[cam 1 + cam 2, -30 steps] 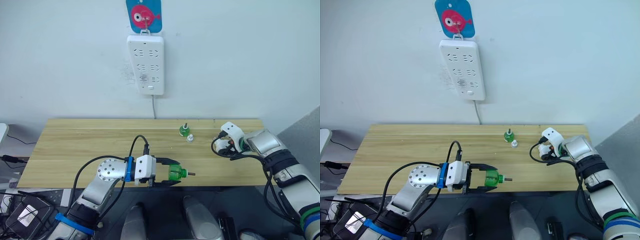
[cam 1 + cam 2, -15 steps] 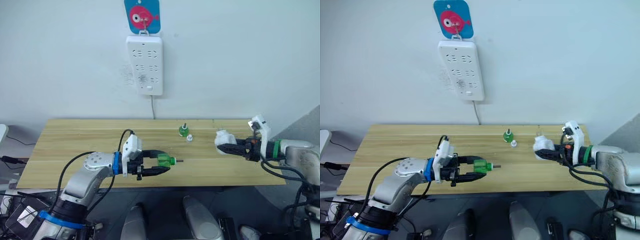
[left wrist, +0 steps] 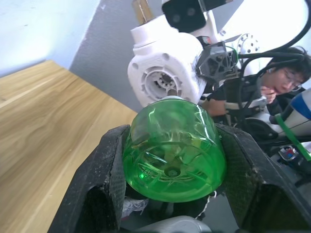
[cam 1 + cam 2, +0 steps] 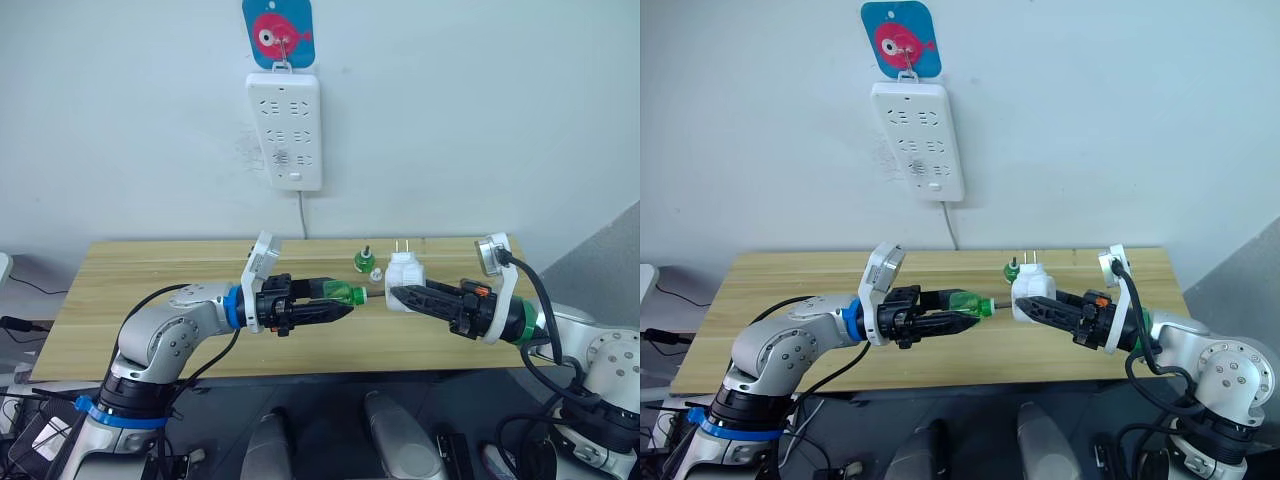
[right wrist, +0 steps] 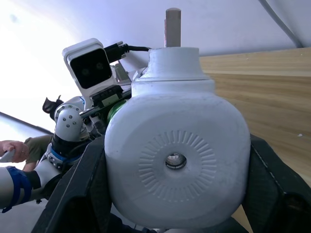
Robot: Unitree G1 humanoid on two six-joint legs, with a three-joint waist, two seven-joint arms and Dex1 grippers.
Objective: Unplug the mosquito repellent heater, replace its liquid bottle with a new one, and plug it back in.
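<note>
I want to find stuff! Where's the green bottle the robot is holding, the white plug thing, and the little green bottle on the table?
held green bottle [image 4: 343, 292]: left eye view, on its green body.
mosquito repellent heater [image 4: 403, 271]: left eye view, on its white casing.
capless green bottle [image 4: 366, 262]: left eye view, on its green body.

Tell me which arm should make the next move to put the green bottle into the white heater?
Probably the left. Its gripper holds the green bottle with the neck already pointing at the heater; the right gripper only needs to hold the heater steady.
</note>
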